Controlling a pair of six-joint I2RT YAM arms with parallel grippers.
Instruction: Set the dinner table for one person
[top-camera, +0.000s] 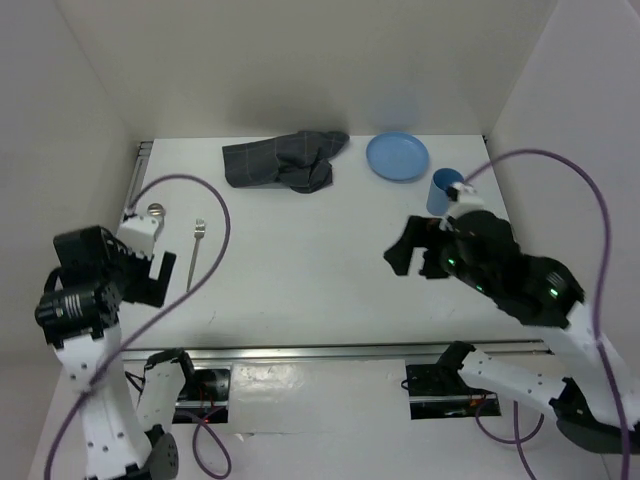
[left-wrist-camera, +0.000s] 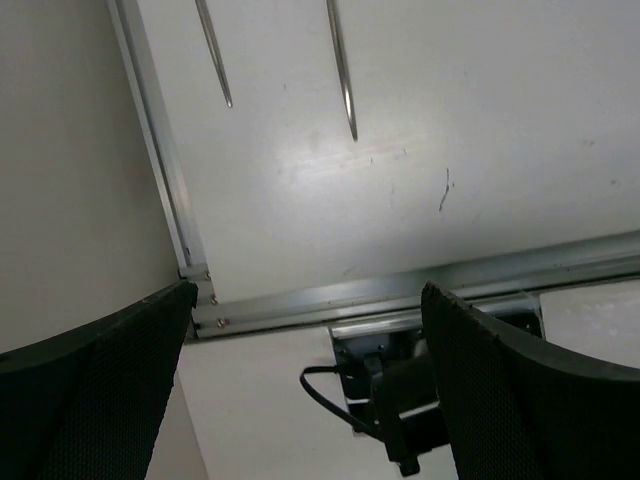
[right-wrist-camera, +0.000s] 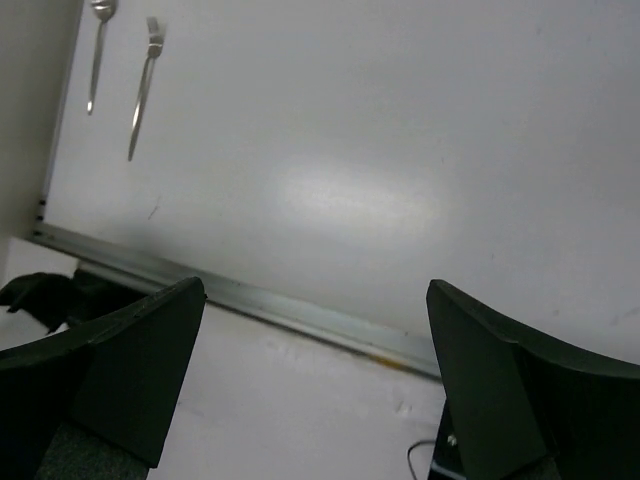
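Note:
The white dinner table carries a crumpled dark grey cloth at the back, with a blue plate and a blue cup to its right. A fork and a spoon lie at the left; the spoon is partly hidden by my left arm. My left gripper is open and empty, raised over the near-left corner. My right gripper is open and empty, raised over the right middle. The right wrist view shows the spoon and the fork far off.
Aluminium rails run along the near edge and the left edge. White walls close in the table on three sides. Purple cables loop over both arms. The handles of the spoon and fork show in the left wrist view.

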